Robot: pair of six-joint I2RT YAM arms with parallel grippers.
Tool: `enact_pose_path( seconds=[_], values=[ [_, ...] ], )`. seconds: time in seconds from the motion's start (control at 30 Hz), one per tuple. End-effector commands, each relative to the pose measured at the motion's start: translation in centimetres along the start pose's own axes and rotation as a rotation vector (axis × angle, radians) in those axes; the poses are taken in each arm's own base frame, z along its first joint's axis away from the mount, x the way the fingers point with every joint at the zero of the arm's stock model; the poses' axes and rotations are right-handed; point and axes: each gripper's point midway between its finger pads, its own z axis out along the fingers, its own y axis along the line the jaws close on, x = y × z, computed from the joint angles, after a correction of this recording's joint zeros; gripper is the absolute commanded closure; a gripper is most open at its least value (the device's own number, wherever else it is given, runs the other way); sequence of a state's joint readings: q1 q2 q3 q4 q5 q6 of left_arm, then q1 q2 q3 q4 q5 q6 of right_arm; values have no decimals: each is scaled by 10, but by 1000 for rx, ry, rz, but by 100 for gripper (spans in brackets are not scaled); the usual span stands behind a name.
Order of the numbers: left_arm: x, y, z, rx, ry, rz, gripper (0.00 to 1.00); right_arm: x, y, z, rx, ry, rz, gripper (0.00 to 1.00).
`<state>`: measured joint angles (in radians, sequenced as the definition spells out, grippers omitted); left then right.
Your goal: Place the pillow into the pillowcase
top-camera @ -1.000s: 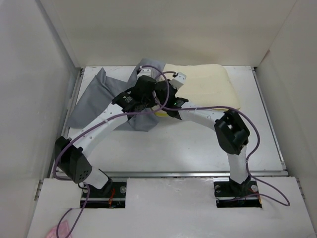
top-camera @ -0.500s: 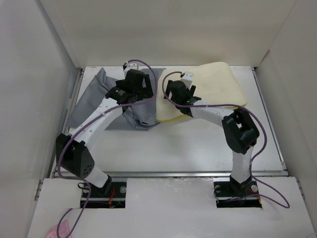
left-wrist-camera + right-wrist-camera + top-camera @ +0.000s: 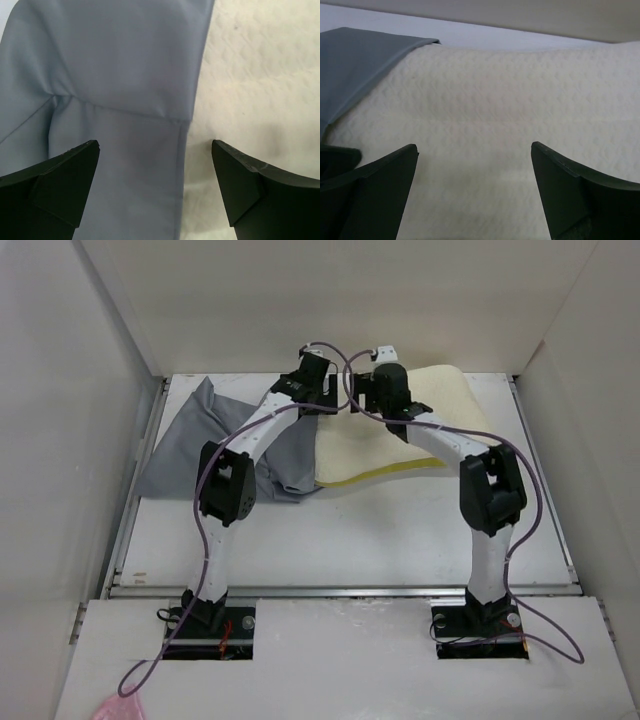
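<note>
From above, a thick cream-yellow foam pillow (image 3: 430,425) lies at the far right of a white table (image 3: 400,530). It is a rounded rectangle with a brighter yellow band showing along its near edge. A plain grey pillowcase (image 3: 195,435) is spread in wrinkles at the far left, and its right side meets the pillow's left end. Both arms reach to the far side, and the left gripper (image 3: 322,398) and right gripper (image 3: 378,395) sit close together over that meeting line. Their jaws are too small to read from this height. The left wrist camera looks down at a slant. Its two dark fingers (image 3: 55,185) are spread wide with nothing between them, straddling the line where smooth, softly folded grey cloth on the left meets the cream pillow on the right. The right wrist camera shows what the top view cannot, a fine dimpled, quilted texture across the pillow's cream surface. Here too the fingers stand wide apart and hold nothing. They hang above the pillow, a grey corner of the pillowcase lies on its upper left, and a strip of table runs beyond it.
</note>
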<state>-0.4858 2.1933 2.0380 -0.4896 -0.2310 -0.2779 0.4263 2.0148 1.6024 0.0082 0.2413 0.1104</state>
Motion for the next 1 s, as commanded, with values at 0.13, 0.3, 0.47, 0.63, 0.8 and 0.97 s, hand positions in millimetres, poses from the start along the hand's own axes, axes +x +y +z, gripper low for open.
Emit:
enact_pose_path(
  seconds=[0.13,0.3,0.47,0.63,0.8,0.97],
  values=[
    [-27,19,12,-73,-34,-32,33,2,53,38,-250,-33,-93,0],
    [-30,20,17,-66,-39,-50,69,35,73,53,-348,98,-94,5],
    [-44,22,15,-61,-76,-67,100,59,75,48,-359,206,-57,44],
    [-53,22,9,-33,-88,-78,100,50,74,15,-421,126,-24,100],
    [-75,6,-30,57,-149,-49,100,39,71,-28,-468,31,-22,100],
    [-64,-20,-68,132,-158,43,100,88,64,-67,-485,146,61,100]
  ],
)
